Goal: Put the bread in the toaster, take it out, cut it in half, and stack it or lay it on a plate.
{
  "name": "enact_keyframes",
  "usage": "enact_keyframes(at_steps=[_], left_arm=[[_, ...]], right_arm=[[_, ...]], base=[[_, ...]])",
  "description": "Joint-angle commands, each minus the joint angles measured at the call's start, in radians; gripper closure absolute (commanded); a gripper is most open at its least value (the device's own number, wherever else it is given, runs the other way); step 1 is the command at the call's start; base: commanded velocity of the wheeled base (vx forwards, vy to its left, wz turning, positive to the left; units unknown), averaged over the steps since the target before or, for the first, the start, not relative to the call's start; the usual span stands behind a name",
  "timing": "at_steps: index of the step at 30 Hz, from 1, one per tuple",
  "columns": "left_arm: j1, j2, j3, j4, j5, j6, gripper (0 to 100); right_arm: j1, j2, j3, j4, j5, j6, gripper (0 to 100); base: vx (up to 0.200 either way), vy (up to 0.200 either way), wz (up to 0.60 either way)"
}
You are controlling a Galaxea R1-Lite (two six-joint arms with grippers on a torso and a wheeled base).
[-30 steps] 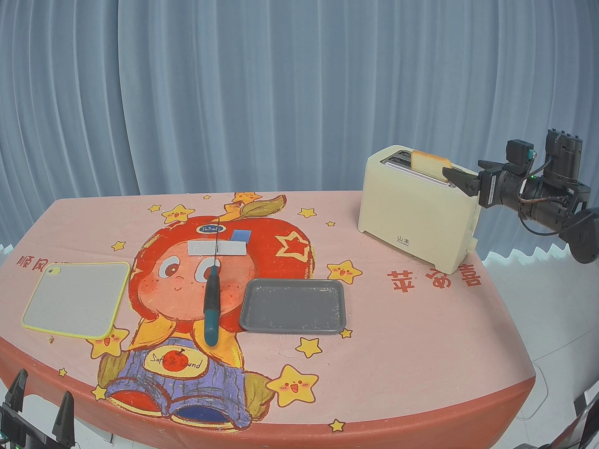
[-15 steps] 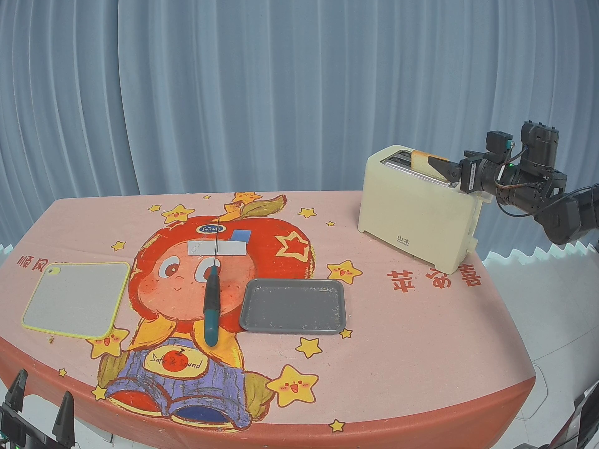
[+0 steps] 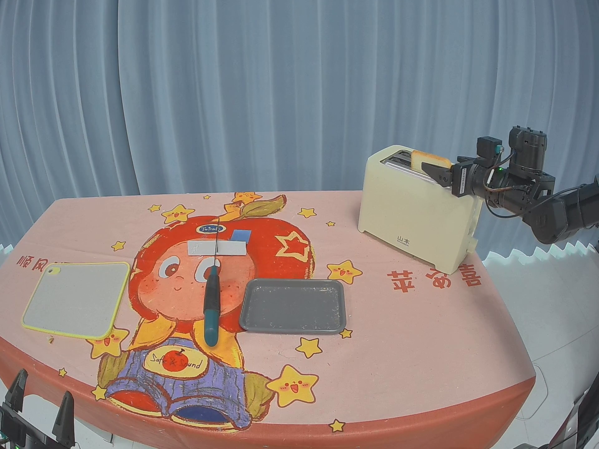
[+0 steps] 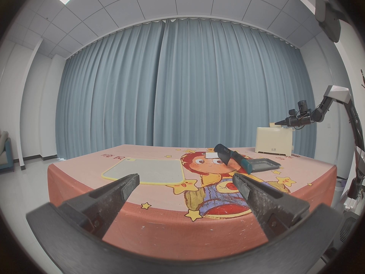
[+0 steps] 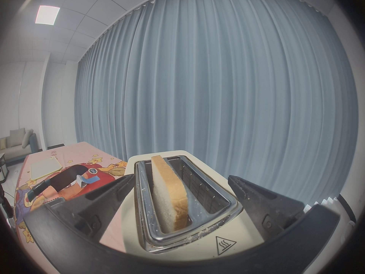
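Note:
A cream toaster [image 3: 418,210] stands at the table's back right, with a slice of bread [image 3: 429,158] upright in its nearer slot and sticking out of the top. My right gripper [image 3: 437,173] hovers open just over the toaster's right end. In the right wrist view the bread [image 5: 169,196] stands in the gap of the right gripper [image 5: 180,180], touching neither finger. A grey plate [image 3: 293,305] lies mid-table beside a teal-handled knife [image 3: 212,300]. My left gripper [image 4: 185,179] is open and holds nothing, low before the table's front left corner [image 3: 40,403].
A grey cutting board [image 3: 78,299] with a yellow rim lies at the table's left. Small white and blue cards [image 3: 218,246] sit behind the knife's blade. A blue curtain hangs close behind the table. The front right of the tablecloth is bare.
My right arm has swung left, bringing its open gripper from beside the toaster's right end to over the slot around the bread. Nothing else moved.

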Motion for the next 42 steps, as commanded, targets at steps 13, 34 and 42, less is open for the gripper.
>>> enact_keyframes(at_steps=[13,34,42], left_arm=[[0.0,-0.002,0.018,-0.001,0.0,0.0,0],[0.0,-0.002,0.018,0.0,0.0,0.0,0],[0.0,-0.002,0.018,-0.001,0.0,0.0,0]], right_arm=[[0.006,-0.002,0.007,-0.005,-0.015,0.001,100],[0.008,-0.14,0.027,-0.017,-0.015,0.029,100],[0.013,-0.213,0.09,-0.022,-0.014,0.043,100]], base=[[0.0,0.0,0.0],[0.0,0.0,0.0],[0.0,0.0,0.0]])
